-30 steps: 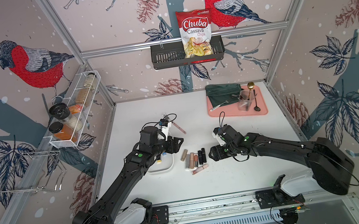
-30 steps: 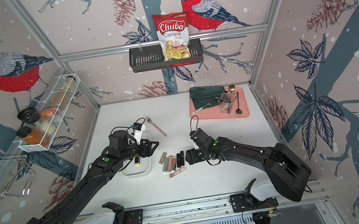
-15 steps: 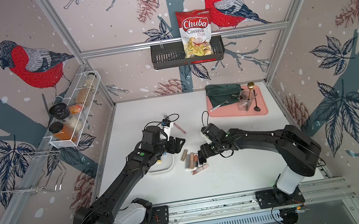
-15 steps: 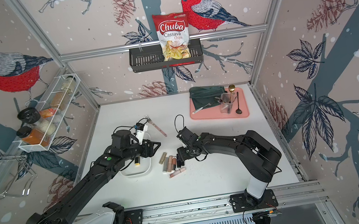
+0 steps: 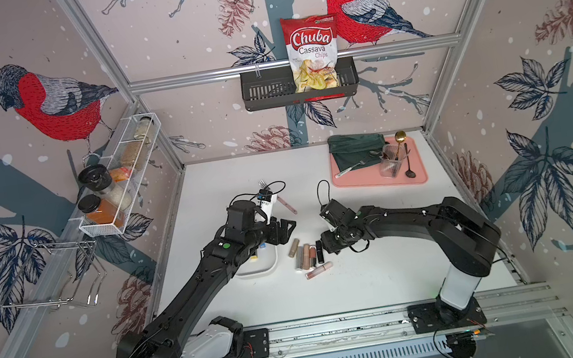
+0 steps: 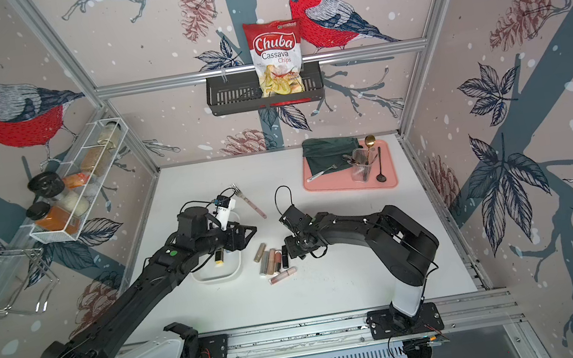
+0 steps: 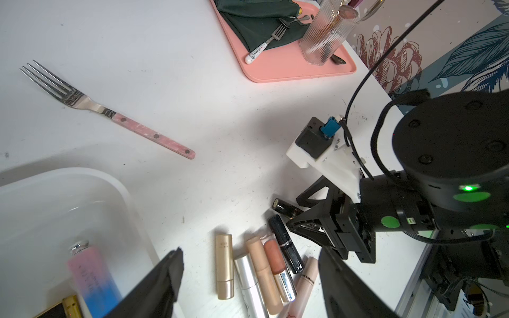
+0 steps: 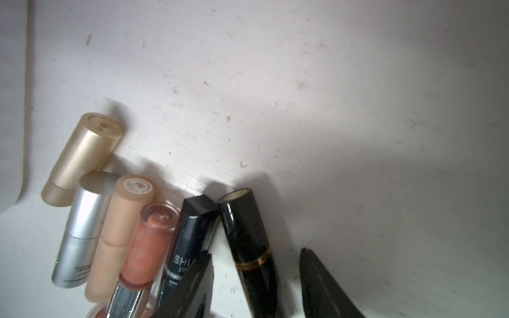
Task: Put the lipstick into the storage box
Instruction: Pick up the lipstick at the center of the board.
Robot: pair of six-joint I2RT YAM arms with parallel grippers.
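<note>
Your right jaws straddle the black gold-banded lipstick [image 8: 249, 239], half open, not clamped yet; its axis runs along them. Left jaws wide, empty, by the storage box [image 7: 121, 187].

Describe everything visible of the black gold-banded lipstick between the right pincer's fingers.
The black lipstick is a glossy, round, plastic-looking tube, closed, with a thin gold band and a pale gold end face. It lies flat on the white table, outermost in the row; its far end seems to touch the dark square tube. The right pincer straddles it, open, with gaps on both sides.
</note>
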